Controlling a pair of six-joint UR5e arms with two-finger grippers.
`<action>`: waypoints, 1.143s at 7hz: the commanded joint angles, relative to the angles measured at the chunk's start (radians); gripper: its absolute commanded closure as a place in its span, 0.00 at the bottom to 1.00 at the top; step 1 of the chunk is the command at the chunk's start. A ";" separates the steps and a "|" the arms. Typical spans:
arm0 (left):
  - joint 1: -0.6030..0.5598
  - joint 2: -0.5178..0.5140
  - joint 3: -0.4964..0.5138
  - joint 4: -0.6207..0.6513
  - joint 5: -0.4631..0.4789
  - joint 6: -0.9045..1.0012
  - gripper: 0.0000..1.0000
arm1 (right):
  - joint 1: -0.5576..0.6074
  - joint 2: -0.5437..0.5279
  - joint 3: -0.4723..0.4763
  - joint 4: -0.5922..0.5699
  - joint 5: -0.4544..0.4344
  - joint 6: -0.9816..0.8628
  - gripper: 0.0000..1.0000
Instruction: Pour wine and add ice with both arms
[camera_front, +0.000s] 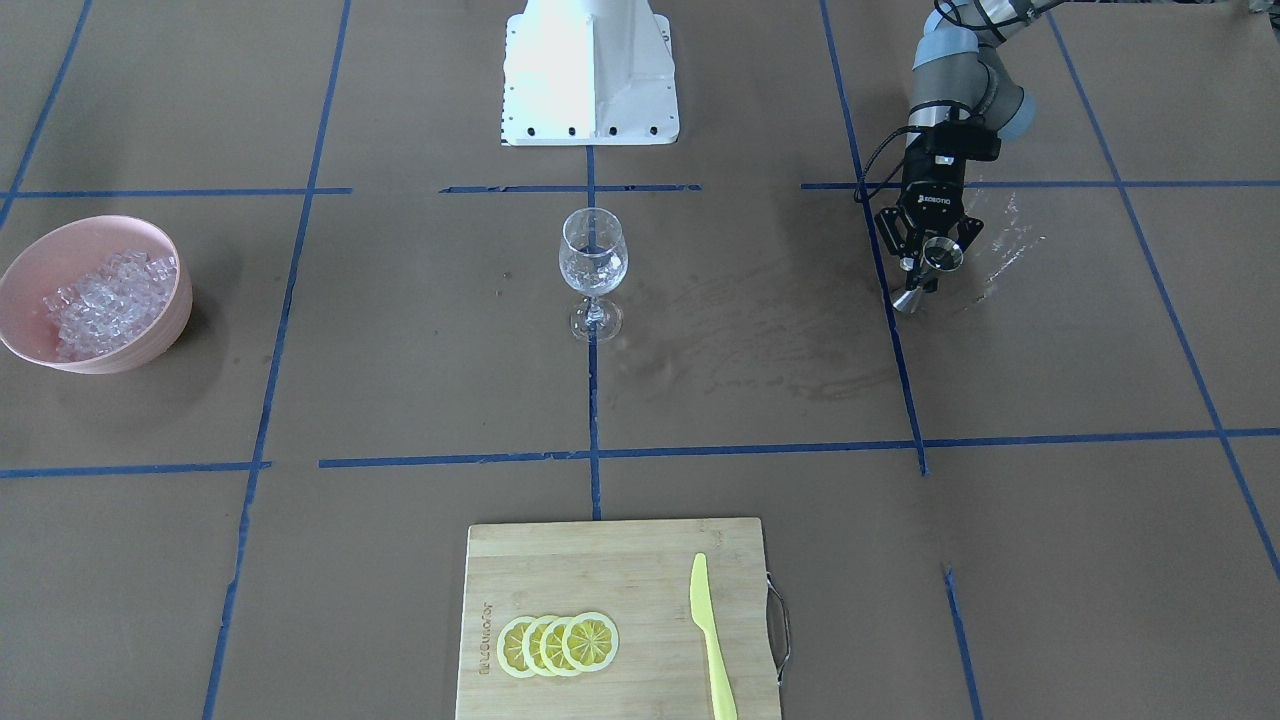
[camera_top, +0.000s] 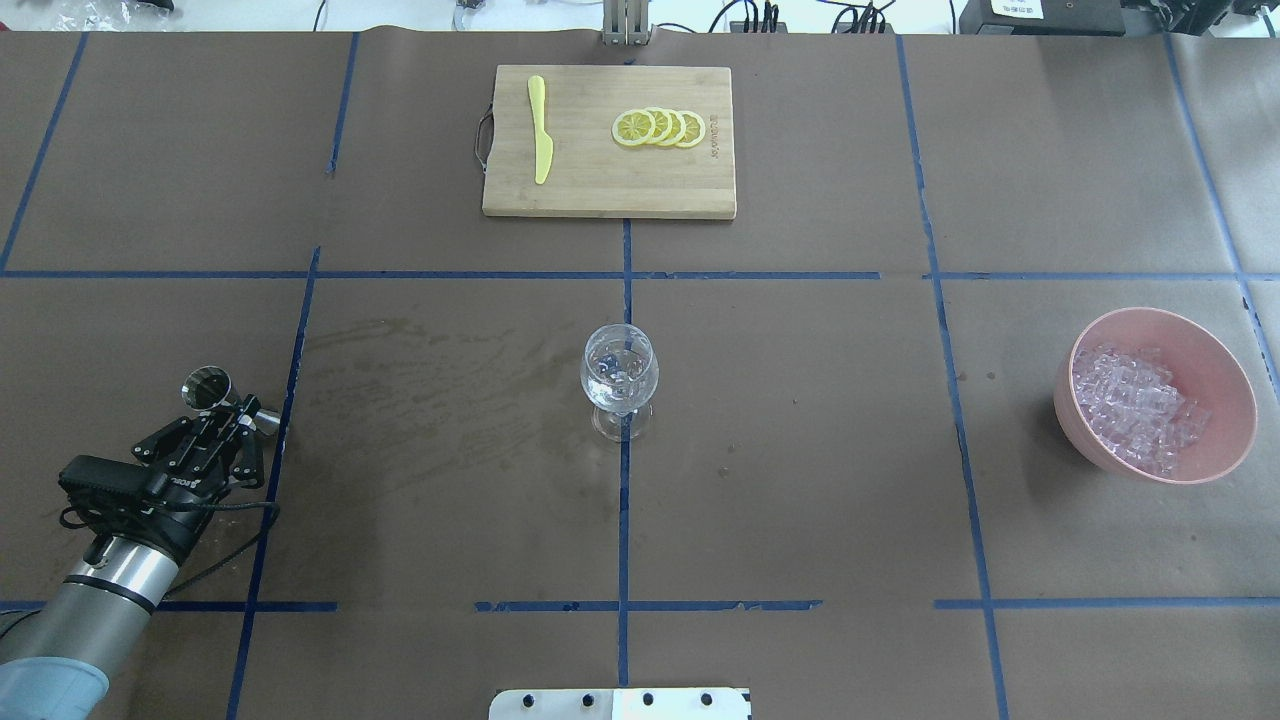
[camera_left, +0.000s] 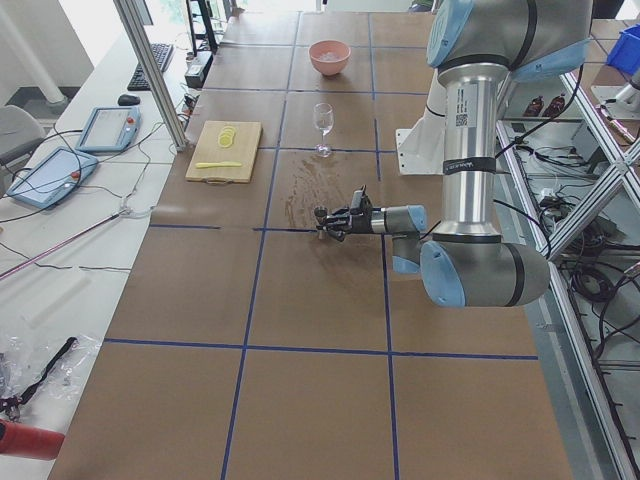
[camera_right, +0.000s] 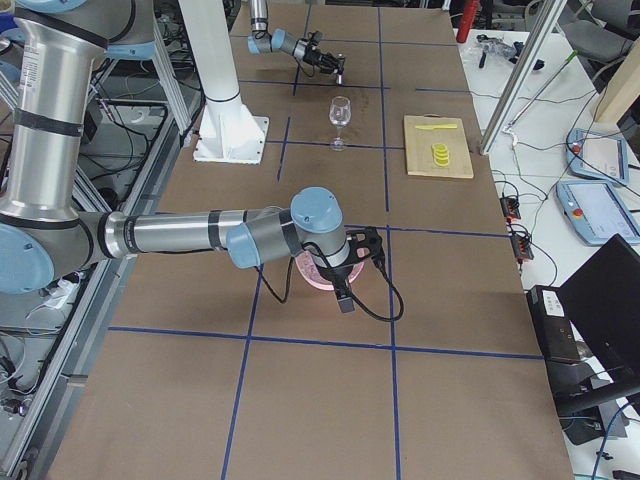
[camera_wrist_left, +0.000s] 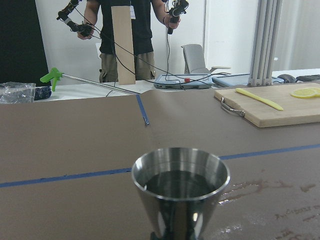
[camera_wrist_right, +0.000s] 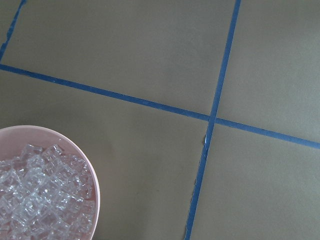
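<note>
The left gripper (camera_front: 925, 270) has its jaws drawn narrow on the waist of a steel jigger (camera_top: 207, 385) at the robot's left. Whether the jigger touches the counter (camera_front: 1050, 560) cannot be made out. The wine (camera_wrist_left: 180, 184) lies dark in the upper cup, and the wrist view cuts off the jigger's foot. The right gripper (camera_right: 343, 290) shows only in the right side view, partly hidden above the pink bowl (camera_top: 1215, 355) of ice (camera_top: 1135, 410). I cannot tell how its jaws stand. Glints inside the wine glass (camera_front: 592, 262) are too small to read.

- Measuring cup (camera_wrist_left: 180, 200): polished, mirror-bright metal.
- Surface (camera_top: 800, 450): matt brown paper.
- Cutting board (camera_top: 600, 190): pale, smooth wood.
- Bowl (camera_top: 1212, 350): matt pink plastic.
- Ice (camera_top: 1135, 405): clear, glassy.
</note>
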 joint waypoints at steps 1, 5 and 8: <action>0.000 -0.002 -0.066 -0.042 -0.002 0.093 1.00 | -0.001 0.001 0.000 0.000 0.000 0.000 0.00; 0.002 -0.112 -0.111 -0.097 -0.012 0.310 1.00 | -0.001 0.001 -0.002 0.000 0.000 0.000 0.00; -0.009 -0.170 -0.113 -0.096 -0.080 0.366 1.00 | -0.001 0.001 -0.002 0.000 0.000 0.000 0.00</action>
